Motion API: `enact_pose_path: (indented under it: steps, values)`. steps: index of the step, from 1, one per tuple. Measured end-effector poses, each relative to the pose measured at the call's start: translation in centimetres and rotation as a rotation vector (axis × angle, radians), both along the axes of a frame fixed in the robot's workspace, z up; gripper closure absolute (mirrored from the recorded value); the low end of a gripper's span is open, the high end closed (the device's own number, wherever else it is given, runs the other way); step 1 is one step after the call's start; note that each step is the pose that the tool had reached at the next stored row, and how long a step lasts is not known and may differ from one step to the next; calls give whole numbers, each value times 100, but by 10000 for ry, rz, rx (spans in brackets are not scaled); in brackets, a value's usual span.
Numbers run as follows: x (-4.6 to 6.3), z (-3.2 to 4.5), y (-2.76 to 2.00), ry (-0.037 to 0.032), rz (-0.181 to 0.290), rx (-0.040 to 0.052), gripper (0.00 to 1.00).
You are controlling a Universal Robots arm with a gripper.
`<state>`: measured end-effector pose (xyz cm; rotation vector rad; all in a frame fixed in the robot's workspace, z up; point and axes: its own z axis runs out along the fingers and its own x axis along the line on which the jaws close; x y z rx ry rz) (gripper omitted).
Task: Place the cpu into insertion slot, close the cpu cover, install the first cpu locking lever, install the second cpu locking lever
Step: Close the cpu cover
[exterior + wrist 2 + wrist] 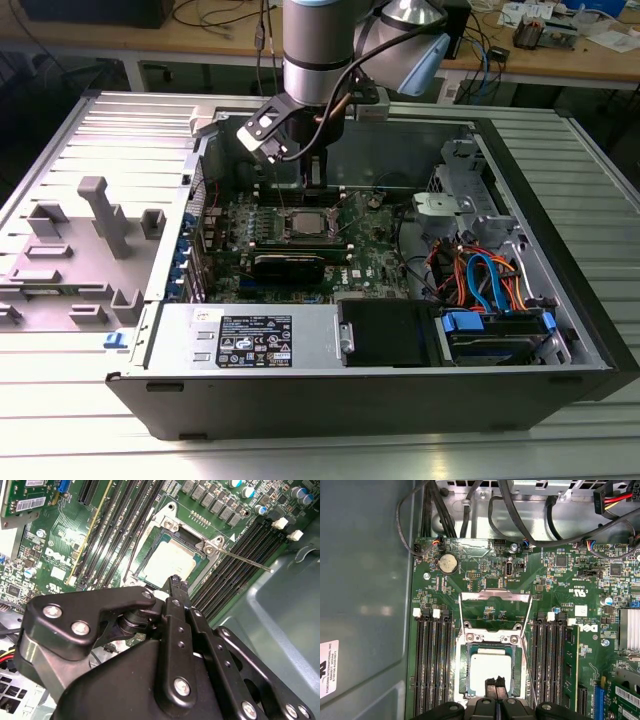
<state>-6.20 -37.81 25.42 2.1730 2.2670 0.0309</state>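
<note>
While the cpu sits flat in the insertion slot, cpu cover flipped open, pointing toward the coin battery, hand pinched together, maybe touching the cpu's edge

cpu reachable from above — memory slots flanking
</note>
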Motion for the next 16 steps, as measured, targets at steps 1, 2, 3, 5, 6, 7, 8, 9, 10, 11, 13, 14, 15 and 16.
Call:
enact_pose_path:
  steps: [1,2,3,5,6,7,8,9,10,11,13,14,15,16]
  values:
    - [0,5,0,1,0,-1,89]
    - [0,12,0,1,0,-2,89]
    - [0,25,0,0,0,-1,89]
    - [0,82,0,0,-1,0,89]
    - [0,107,0,0,-1,0,89]
    - [0,119,0,0,0,0,89]
    - [0,132,0,0,0,-1,89]
    - [0,152,0,0,0,0,89]
    - [0,164,0,0,0,1,89]
    - [0,176,0,1,0,-1,89]
    - [0,195,0,-2,0,3,89]
    - [2,199,0,0,0,0,89]
    - [9,199,0,0,0,0,89]
    - [10,198,0,0,0,0,89]
